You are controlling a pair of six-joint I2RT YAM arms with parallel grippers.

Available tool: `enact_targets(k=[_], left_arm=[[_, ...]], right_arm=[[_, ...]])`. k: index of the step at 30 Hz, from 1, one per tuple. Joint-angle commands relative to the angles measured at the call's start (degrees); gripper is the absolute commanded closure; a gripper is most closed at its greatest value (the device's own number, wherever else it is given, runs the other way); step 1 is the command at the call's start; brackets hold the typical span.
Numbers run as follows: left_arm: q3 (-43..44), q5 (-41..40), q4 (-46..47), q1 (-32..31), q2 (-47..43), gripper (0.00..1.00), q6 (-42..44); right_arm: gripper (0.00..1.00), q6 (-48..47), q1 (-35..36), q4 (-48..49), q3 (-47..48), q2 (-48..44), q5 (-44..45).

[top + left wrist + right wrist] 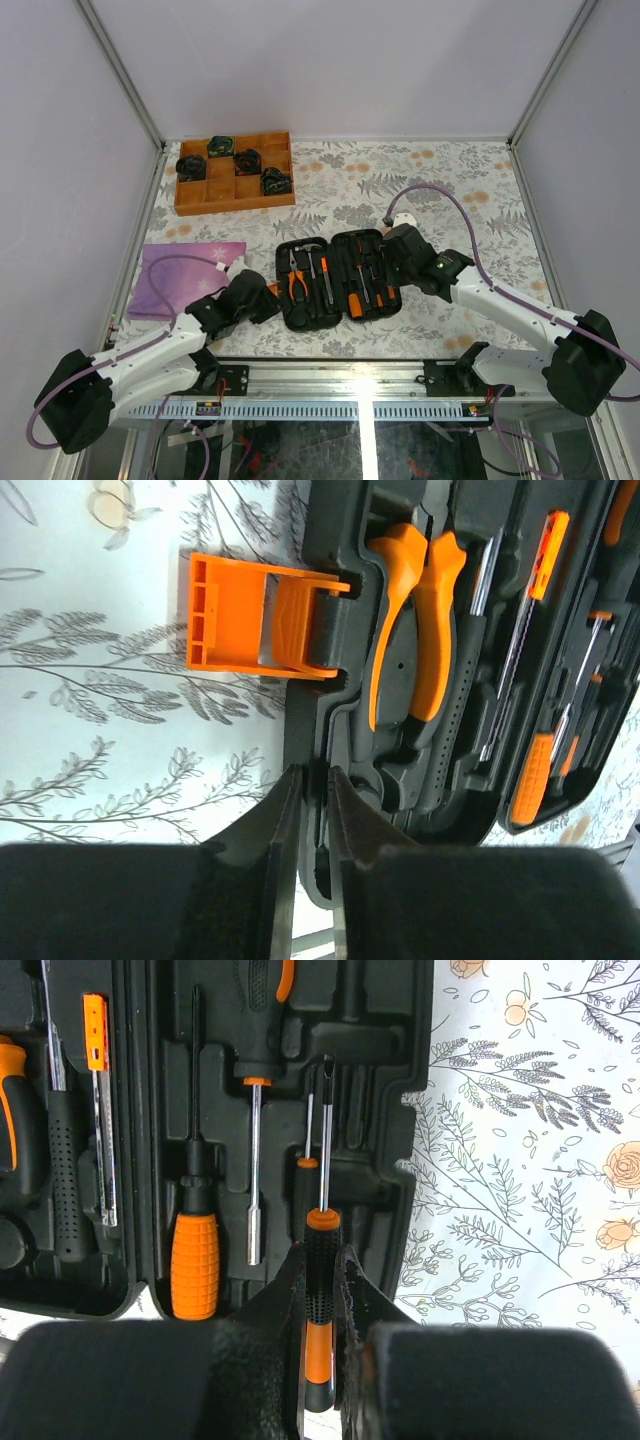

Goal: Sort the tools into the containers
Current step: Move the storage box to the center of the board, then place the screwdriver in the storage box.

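The black tool case (284,312) lies open in the middle of the table, with orange-handled pliers (297,283), a hammer (312,262) and several screwdrivers in its slots. My left gripper (268,300) is at the case's left edge. In the left wrist view the gripper (312,780) is slightly open over the case's thin rim (300,720), below the orange latch (250,615) and beside the pliers (430,630). My right gripper (322,1260) is shut on a slim black-and-orange screwdriver (322,1235). Its shaft points along a slot at the case's right side (390,1110).
A brown wooden compartment tray (232,205) with black rolled items (247,160) stands at the back left. A purple cloth (185,275) lies left of the case. A fat orange-handled screwdriver (194,1265) sits in the slot left of my right gripper.
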Motion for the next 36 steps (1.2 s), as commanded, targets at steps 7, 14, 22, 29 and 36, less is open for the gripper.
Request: enact_targets(k=[7, 14, 22, 29, 36], left_arm=[[3.1, -4.9, -2.8, -3.0, 0.7, 0.68, -1.5], [8.5, -9.0, -10.4, -3.0, -2.2, 0.52, 2.7], [13.4, -12.8, -14.9, -3.0, -2.7, 0.45, 6.6], [13.3, -12.2, -14.6, -3.0, -2.5, 0.45, 6.9], [12.0, -11.0, -13.6, -3.0, -3.1, 0.44, 6.4]], right_arm=[[0.93, -3.6, -0.2, 0.5, 1.2, -0.9, 1.4], [0.93, -4.1, -0.2, 0.7, 2.0, -0.5, 0.3], [0.94, -3.1, -0.2, 0.4, 2.8, -0.9, -0.5], [0.94, -2.0, -0.2, 1.0, 2.3, -1.6, -1.6], [0.94, 0.9, -0.2, 1.5, 1.8, -1.5, -3.0]])
